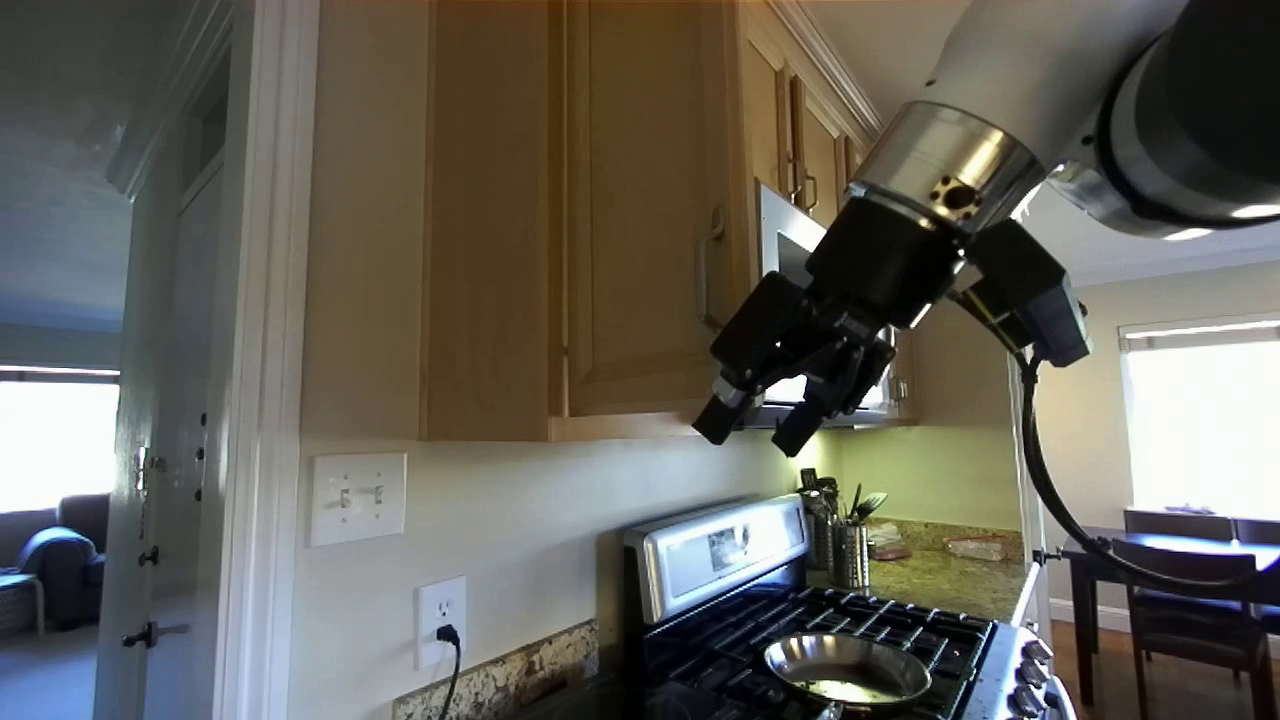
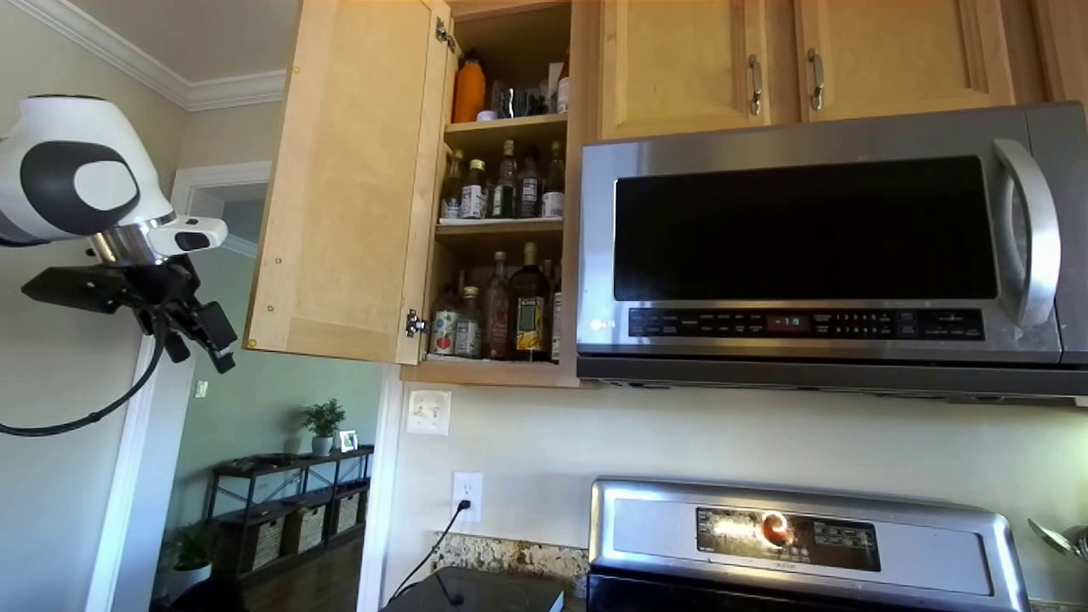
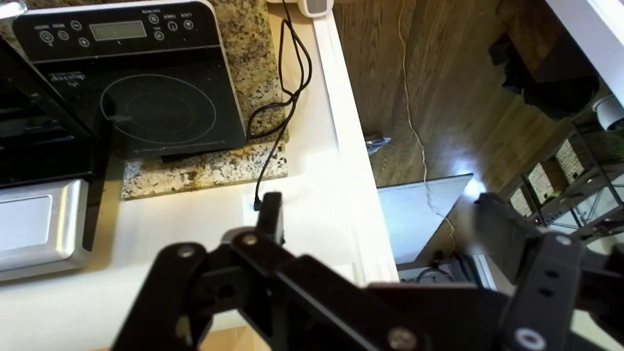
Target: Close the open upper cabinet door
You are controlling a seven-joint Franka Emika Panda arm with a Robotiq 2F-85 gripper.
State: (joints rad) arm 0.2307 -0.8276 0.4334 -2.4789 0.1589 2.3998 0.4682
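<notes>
In exterior view we saw tall honey-coloured wooden upper cabinet door standing open, left of pale wooden shelves and broad stainless-steel microwave. There black two-fingered gripper hung just left of door's free edge, gap showing between. In wrist view we saw both dark fingers spread wide apart.

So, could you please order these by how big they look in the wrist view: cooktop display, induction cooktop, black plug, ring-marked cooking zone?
Largest to smallest:
1. Induction cooktop
2. Ring-marked cooking zone
3. Cooktop display
4. Black plug
</notes>
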